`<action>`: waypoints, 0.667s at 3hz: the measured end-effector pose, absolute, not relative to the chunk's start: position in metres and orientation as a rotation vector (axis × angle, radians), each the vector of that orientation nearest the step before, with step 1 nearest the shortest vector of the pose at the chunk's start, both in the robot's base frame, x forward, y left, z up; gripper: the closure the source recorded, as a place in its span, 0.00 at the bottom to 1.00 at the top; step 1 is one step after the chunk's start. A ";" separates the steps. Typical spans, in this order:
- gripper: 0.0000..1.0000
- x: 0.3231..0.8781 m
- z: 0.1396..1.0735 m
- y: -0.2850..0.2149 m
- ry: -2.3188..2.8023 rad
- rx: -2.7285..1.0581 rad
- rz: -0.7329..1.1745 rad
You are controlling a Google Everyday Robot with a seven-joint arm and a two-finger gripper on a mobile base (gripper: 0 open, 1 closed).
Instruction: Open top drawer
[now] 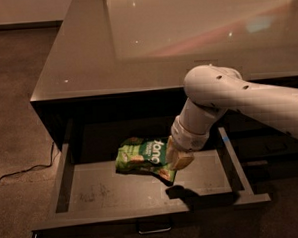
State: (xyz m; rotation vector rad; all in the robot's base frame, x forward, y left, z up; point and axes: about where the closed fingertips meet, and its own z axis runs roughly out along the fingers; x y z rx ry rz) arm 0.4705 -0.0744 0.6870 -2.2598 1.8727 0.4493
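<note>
One white arm [238,94] comes in from the right and bends down past the worktop's front edge. It ends in the gripper [180,157], which hangs over the open top drawer [92,191], right of the drawer's middle and just below that front edge. Whether the gripper is spread or pressed together cannot be told from this angle; only its pale tan end shows below the ribbed white wrist. It overlaps the right end of a green snack bag [140,155], and whether it touches the bag cannot be told either. The bag lies on the drawer's grey floor, near the middle. A dark shadow [185,194] falls on that floor just in front of the gripper, toward the front panel.

The top drawer stands drawn well out from beneath the worktop's front edge, its grey sides and floor exposed, with faint scuffs on the left part of the floor. A small metal pull handle [155,230] sits at the centre of its dark front panel. The worktop [135,41] is a glossy dark slab with soft reflections toward its far right corner. Under its front right part, more dark drawer fronts [270,144] show below the arm. Off the worktop's left edge, a thin cable [21,171] trails across the brown carpet [17,88].
</note>
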 end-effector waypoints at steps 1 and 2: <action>0.88 0.465 0.671 -0.084 1.934 -2.249 0.488; 1.00 0.455 0.666 -0.085 1.964 -2.239 0.500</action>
